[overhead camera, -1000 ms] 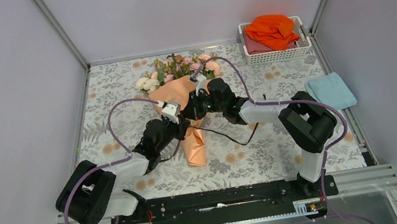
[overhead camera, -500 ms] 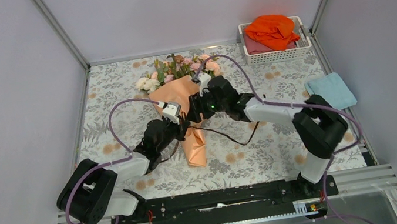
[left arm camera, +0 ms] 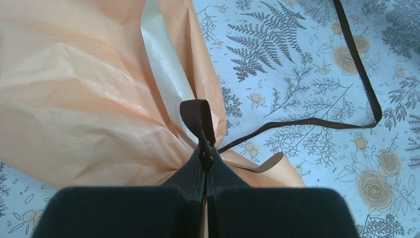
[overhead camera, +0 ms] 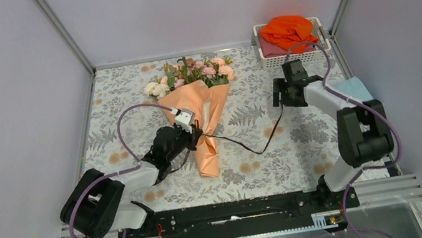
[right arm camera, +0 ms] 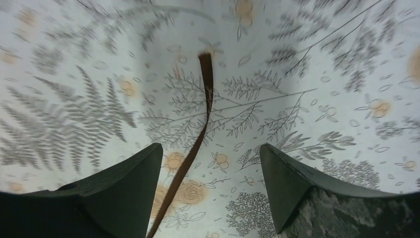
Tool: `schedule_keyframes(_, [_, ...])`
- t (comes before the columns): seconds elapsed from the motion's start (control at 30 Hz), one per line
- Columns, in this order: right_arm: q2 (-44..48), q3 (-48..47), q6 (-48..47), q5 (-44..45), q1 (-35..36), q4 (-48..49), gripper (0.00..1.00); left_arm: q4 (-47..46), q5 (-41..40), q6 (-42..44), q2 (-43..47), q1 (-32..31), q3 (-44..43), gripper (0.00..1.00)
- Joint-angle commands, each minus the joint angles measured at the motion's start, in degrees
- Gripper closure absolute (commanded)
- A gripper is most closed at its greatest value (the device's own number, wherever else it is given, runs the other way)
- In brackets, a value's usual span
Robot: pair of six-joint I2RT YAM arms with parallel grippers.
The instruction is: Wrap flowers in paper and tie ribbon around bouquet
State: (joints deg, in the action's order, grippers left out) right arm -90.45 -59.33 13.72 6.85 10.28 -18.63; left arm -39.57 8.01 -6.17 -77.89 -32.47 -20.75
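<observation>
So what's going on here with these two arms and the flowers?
A bouquet is being tied up. The left claw is shut on the thin dark brown ribbon at the waist of the peach-orange paper cone, which holds the pink and cream flowers. The right claw is open and holds nothing, above the ribbon's loose end on the floral-print table covering. No finished bow is visible.
</observation>
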Motion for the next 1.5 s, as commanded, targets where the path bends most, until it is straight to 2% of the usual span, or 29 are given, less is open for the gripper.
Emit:
schedule_keyframes(0.0, [-7.2,-4.9,-0.5,-4.4,0.1,-5.1,0.21,-0.7,1.4,3.1,0.8,-0.2,-0.8,1.0])
schedule_keyframes(0.13, [-12.5,-7.8,-0.7,-5.6,-0.9,-5.1,0.26,-0.8,2.5,2.7,1.3,-0.2,0.0,1.0])
schedule_keyframes(0.4, [-15.8,-6.8,-0.8,-8.4,-3.0,-3.3,0.49,-1.0,2.6,4.1,3.2,-0.2,1.2,1.0])
schedule_keyframes(0.57, [-18.4,-8.6,-0.9,-10.3,-4.5,-3.4,0.69,-0.5,3.3,4.4,3.6,-0.2,1.1,1.0])
schedule_keyframes(0.73, [-17.7,-9.7,-2.5,-11.1,-5.5,-3.5,1.0,-0.6,3.0,5.2,3.8,-0.2,1.1,1.0])
schedule_keyframes(0.83, [-14.3,-12.4,-5.4,-9.7,-5.6,-5.2,1.0,-0.5,3.1,5.7,4.0,-0.1,1.3,1.0])
schedule_keyframes(0.93, [-8.2,-16.1,-6.6,-16.1,-5.1,-5.6,1.0,-2.8,3.9,8.7,4.0,-0.1,2.2,1.0])
schedule_keyframes(1.0, [-3.6,-18.6,-6.5,-19.5,-2.6,-3.3,1.0,-6.4,4.9,11.3,3.9,-0.1,3.1,1.0])
schedule_keyframes(1.17, [1.7,-27.3,-5.0,-20.7,13.3,3.5,1.0,-8.0,8.3,16.1,4.1,-0.1,3.5,1.0])
schedule_keyframes(1.3, [-3.7,-36.3,-3.1,-22.5,28.5,10.7,1.0,-8.4,9.3,17.2,4.2,-0.1,3.9,1.0])
schedule_keyframes(1.4, [-11.1,-43.5,0.2,-23.8,35.2,14.7,1.0,-8.2,10.1,17.6,4.7,-0.1,4.2,1.0])
schedule_keyframes(1.47, [-16.8,-49.1,2.4,-23.4,37.4,13.8,1.0,-8.5,10.5,18.1,5.0,-0.2,4.7,1.0])
